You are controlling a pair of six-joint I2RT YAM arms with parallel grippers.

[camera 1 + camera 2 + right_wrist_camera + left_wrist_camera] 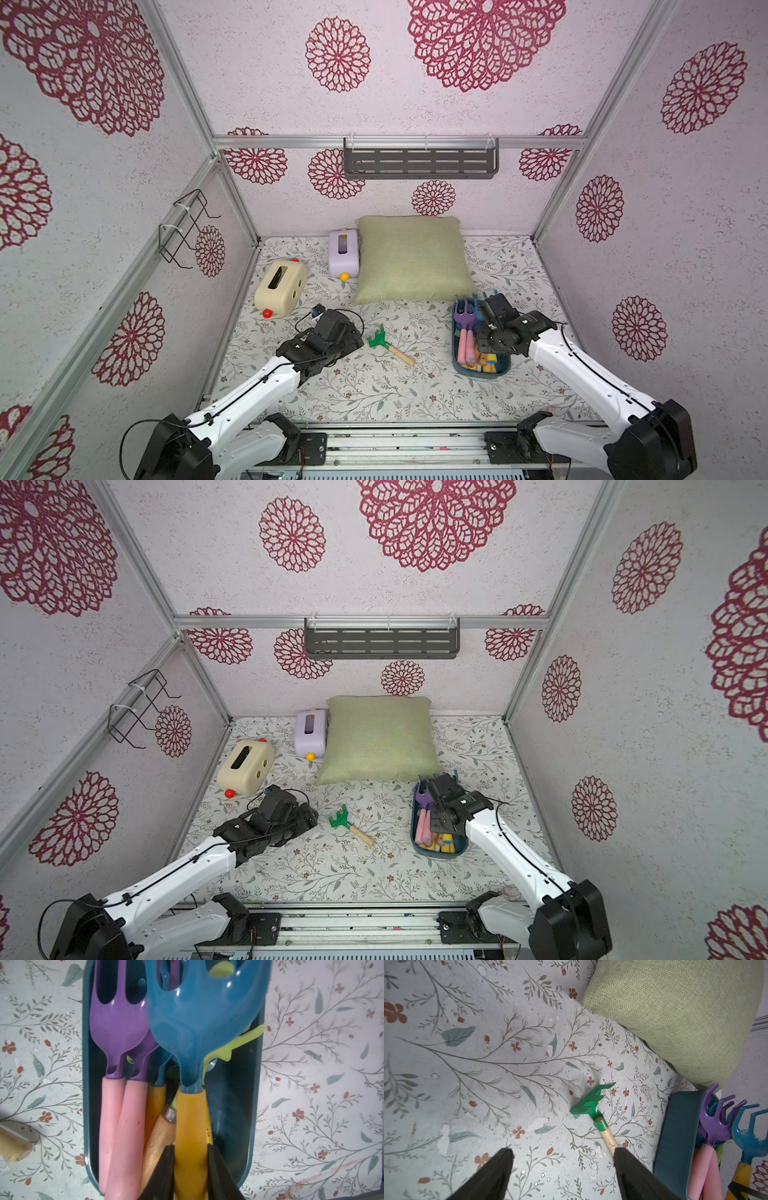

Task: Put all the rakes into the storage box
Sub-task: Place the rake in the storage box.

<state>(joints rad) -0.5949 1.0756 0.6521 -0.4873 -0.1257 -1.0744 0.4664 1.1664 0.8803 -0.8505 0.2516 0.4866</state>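
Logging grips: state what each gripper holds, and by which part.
Right gripper: blue plastic rake, jaws shut on its yellow handle. Left gripper: jaws open, nothing held.

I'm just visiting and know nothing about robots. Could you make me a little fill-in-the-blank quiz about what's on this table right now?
The right end effector grips the blue rake by its ____ handle, over the storage box.
The left end effector stands ____, holding nothing.
The green rake, lying on the table, has a ____ handle.
Missing words: yellow; open; wooden.
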